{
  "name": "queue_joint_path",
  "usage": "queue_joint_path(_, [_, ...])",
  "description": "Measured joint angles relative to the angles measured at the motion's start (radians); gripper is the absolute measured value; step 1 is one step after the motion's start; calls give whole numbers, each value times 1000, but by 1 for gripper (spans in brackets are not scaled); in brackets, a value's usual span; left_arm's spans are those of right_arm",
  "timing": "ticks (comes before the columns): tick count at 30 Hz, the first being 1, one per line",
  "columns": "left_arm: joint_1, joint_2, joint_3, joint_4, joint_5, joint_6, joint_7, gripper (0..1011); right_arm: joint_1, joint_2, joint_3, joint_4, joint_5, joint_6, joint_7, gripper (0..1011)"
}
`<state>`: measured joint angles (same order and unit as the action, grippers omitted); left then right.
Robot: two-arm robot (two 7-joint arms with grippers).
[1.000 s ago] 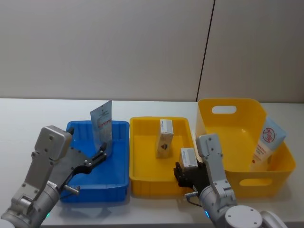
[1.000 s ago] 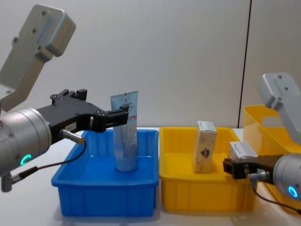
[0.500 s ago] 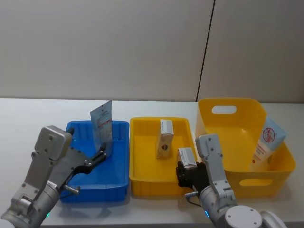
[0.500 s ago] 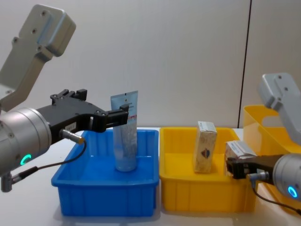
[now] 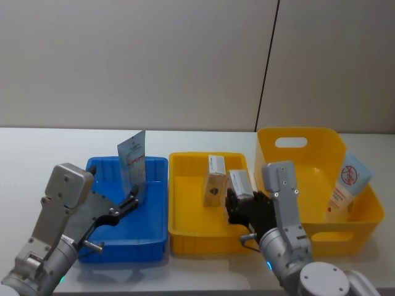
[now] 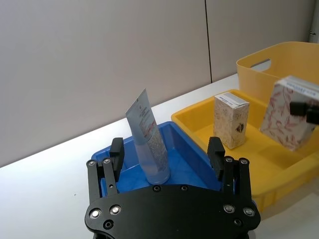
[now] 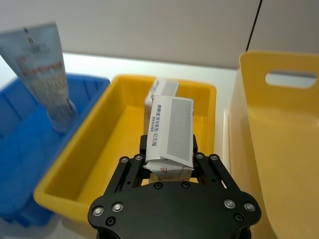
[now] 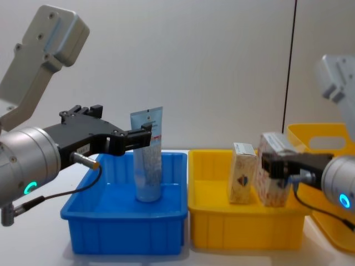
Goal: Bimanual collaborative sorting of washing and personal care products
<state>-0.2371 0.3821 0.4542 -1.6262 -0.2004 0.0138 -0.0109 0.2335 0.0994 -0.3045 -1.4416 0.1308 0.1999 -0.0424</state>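
Note:
A pale-blue tube (image 5: 133, 163) stands upright in the blue tray (image 5: 151, 216). My left gripper (image 6: 166, 152) is open, one finger on each side of the tube (image 6: 148, 137) without touching it. My right gripper (image 5: 244, 206) is shut on a cream-white box (image 5: 239, 183) and holds it tilted inside the yellow tray (image 5: 185, 203), right beside a second box (image 5: 214, 180) standing upright there. The held box (image 7: 169, 132) shows between the fingers in the right wrist view. From the chest, the held box (image 8: 272, 177) hangs to the right of the standing box (image 8: 242, 173).
The big yellow handled basket (image 5: 308, 160) stands to the right of the yellow tray, with another tube (image 5: 347, 185) leaning against its right wall. The trays sit side by side on a white table (image 5: 37, 154) before a grey wall.
My right gripper has lifted its box a little way up inside the yellow tray. The left gripper and the tube have not moved.

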Motion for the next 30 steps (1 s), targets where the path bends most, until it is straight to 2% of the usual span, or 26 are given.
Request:
queue_joint_path(9, [0, 0, 0, 0, 0, 0, 0, 1001, 5, -14, 28, -44, 34, -77, 31, 370])
queue_joint_path(15, [0, 0, 0, 0, 0, 0, 0, 1001, 20, -27, 70, -92, 70, -126, 44, 370])
queue_joint_path(16, [0, 0, 0, 0, 0, 0, 0, 1001, 20, -27, 70, -92, 70, -126, 44, 368])
queue_joint_path(22, [0, 0, 0, 0, 0, 0, 0, 1001, 29, -36, 127, -145, 94, -146, 33, 368])
queue_joint_path(30, [0, 0, 0, 0, 0, 0, 0, 1001, 16, -37, 184, -193, 97, -131, -10, 368])
